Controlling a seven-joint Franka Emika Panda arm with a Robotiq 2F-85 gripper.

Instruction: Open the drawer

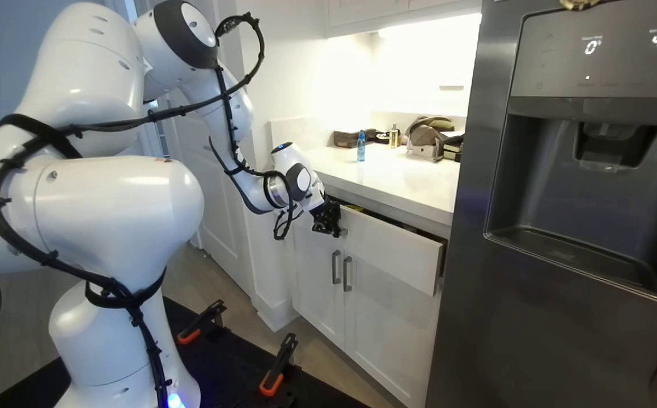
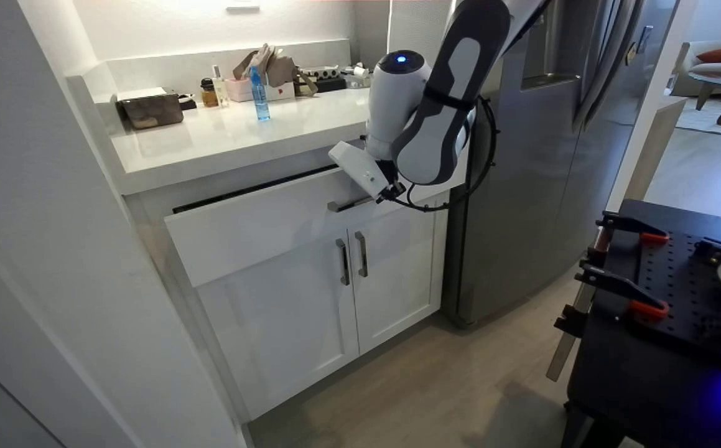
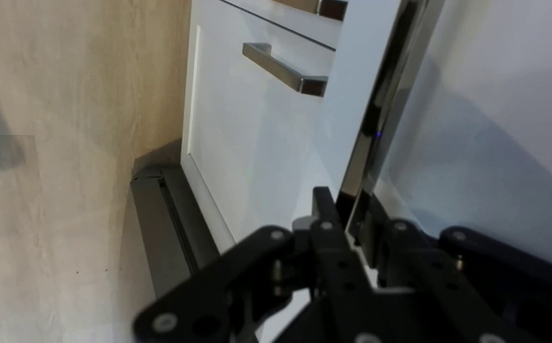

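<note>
Looks begun but unfinished. In an exterior view, find the drawer (image 2: pixel 248 233) beneath the counter (image 2: pixel 211 134), out part way with a dark slit above its front, then the handle (image 2: pixel 349 204) midway along it. Probably needs further pulling to count as fully open. In an exterior view, glimpse something yellow (image 1: pixel 355 208) through the gap, unseen elsewhere, and, farther right, the drawer's end standing proud of the cabinet doors (image 1: pixel 390 334) below. In the wrist view, cross floor (image 3: pixel 71 190) and door to reach the gripper (image 3: pixel 349 202), seemingly clamped on the handle; can confirm that from outside.
</note>
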